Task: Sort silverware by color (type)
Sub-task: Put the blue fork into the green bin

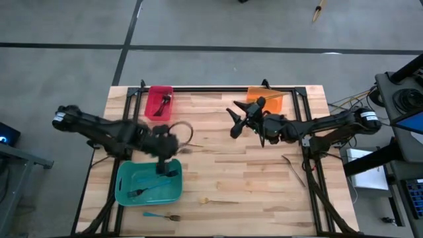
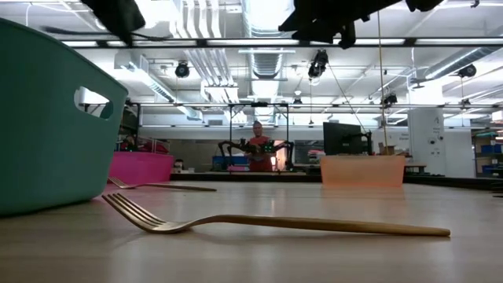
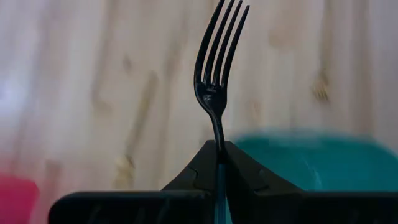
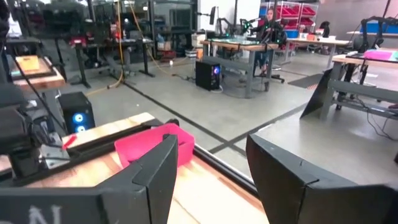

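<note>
My left gripper (image 1: 163,153) hangs over the far edge of the teal bin (image 1: 125,188) and is shut on a fork with a dark head (image 3: 217,62) and a blue handle. My right gripper (image 1: 239,120) is open and raised above the table near the orange bin (image 1: 271,102), touching nothing; its open fingers (image 4: 155,174) show in the right wrist view. A gold fork (image 1: 218,201) lies flat on the table, close in the low view (image 2: 275,222). A blue-handled fork (image 1: 162,215) lies at the near edge, and a dark fork (image 1: 294,168) lies on the right. My left gripper pinches the fork between its two fingers by the handle just below the neck (image 3: 220,158). The fork runs along the fingers, and its head and tines stick out past the fingertips. It is lifted clear of the table and the bin.
The teal bin holds forks (image 1: 149,192). A red bin (image 1: 158,102) at the far left holds a dark fork. In the low view the teal bin's wall (image 2: 47,118) fills the left. Bare wood lies between the arms. A person stands far off in the room.
</note>
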